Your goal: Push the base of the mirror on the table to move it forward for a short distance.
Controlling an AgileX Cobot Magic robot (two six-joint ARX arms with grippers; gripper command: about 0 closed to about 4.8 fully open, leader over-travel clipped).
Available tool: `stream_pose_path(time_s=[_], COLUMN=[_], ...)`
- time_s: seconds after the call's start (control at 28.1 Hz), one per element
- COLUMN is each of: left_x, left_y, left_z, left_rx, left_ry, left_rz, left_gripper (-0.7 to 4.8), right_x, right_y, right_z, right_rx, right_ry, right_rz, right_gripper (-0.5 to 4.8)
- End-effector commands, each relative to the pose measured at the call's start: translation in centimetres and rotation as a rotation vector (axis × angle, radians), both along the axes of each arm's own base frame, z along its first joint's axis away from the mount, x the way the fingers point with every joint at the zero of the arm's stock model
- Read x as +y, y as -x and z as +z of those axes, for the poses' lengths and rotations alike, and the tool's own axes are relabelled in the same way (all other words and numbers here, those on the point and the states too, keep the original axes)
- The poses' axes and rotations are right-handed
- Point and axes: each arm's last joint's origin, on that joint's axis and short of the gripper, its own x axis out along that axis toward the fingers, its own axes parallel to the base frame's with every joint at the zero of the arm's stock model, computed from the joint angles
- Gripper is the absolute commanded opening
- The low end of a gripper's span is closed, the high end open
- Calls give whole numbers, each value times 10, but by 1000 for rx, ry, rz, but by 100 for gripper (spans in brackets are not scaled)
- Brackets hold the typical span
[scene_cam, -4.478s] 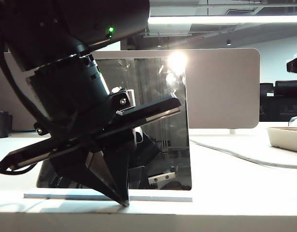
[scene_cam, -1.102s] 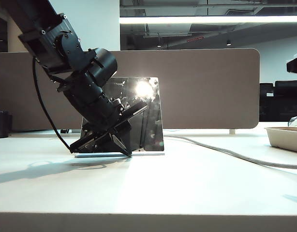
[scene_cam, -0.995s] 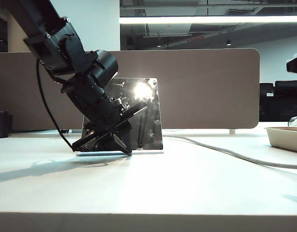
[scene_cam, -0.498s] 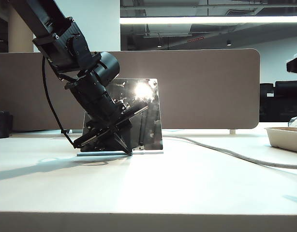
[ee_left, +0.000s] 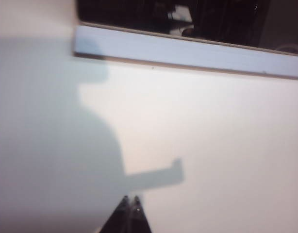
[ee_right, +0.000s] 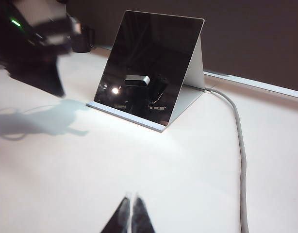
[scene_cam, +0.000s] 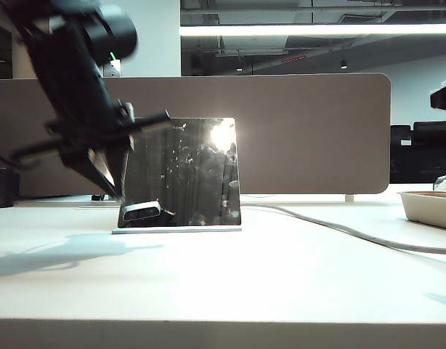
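Note:
The mirror [scene_cam: 181, 171] stands on the white table [scene_cam: 266, 283], a dark tilted panel with a light glare near its top. The base of the mirror [scene_cam: 176, 230] is a thin white plate under it. My left gripper [scene_cam: 117, 195] hangs blurred just left of the mirror, lifted off the table and clear of the base. In the left wrist view that gripper [ee_left: 131, 198] is shut and empty, with the base [ee_left: 188, 51] a short way beyond its tips. My right gripper [ee_right: 131, 196] is shut and empty, well away from the mirror [ee_right: 149, 63].
A brown-grey divider panel [scene_cam: 317, 131] runs behind the mirror. A grey cable [scene_cam: 354, 233] curves across the table to the right of it. A white tray [scene_cam: 430, 207] sits at the far right, a dark cup [scene_cam: 1, 187] at the far left.
The left gripper, whose tips were down at the base's front edge, has lifted and swung up to the left. Over the longer span the mirror has slid farther from the camera.

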Motion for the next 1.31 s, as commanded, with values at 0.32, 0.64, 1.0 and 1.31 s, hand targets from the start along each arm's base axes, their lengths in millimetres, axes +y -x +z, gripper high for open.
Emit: stream_pose_path(time_s=[0.32,0.64,1.0,1.31], left_x=[65,121,135,125], left_y=[124,213,240,221], left_z=[90,93,39,-17], left_rx=[-509,-852,-923,-836], left_ry=[-77,-262,-250,-188], left_rz=[-71,120,207,92], left_gripper=[-2,-1,-1,-2], right_x=[0,0,0,0], right_y=[0,0,0,0], right_z=[2,2,2,2], right_rx=[-12,-12,-12,-12], right_ry=[-8,-8,-8,-8], right_rz=[2,2,2,3], right_gripper=[22,22,22,22])
